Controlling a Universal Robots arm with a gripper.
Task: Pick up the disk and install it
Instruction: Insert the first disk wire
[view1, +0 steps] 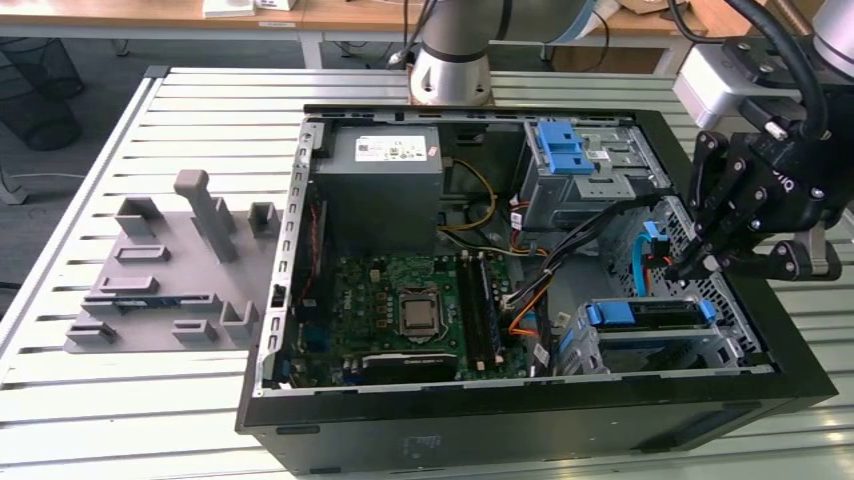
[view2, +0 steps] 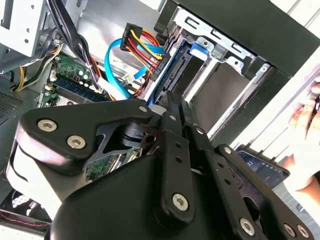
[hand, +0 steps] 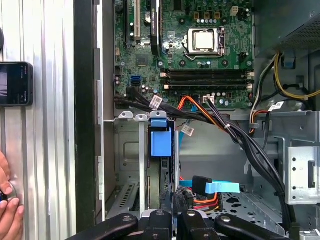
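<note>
The disk (view1: 650, 314) sits in the lower drive cage at the case's front corner, on the exterior view's right. Its blue carrier frame shows along the top, and in the first wrist view its blue tab (hand: 161, 140) stands out. The disk's dark edge (view2: 176, 75) has a blue data cable and coloured power wires loose beside it. My gripper (view1: 697, 264) hangs just above and beyond the cage, over the case's side wall. Its fingers are shut together with nothing between them, and in both wrist views the gripper (view2: 175, 107) (hand: 175, 219) points at the disk's edge.
The open computer case (view1: 534, 425) lies on a slatted metal table. Inside are a grey power supply (view1: 380, 165), the motherboard (view1: 414, 300), an upper cage with a blue latch (view1: 567, 150) and black cable bundles (hand: 235, 135). A grey fixture plate (view1: 174, 270) lies beside the case. A person's hand (hand: 7, 210) and a phone (hand: 15, 84) are by the case.
</note>
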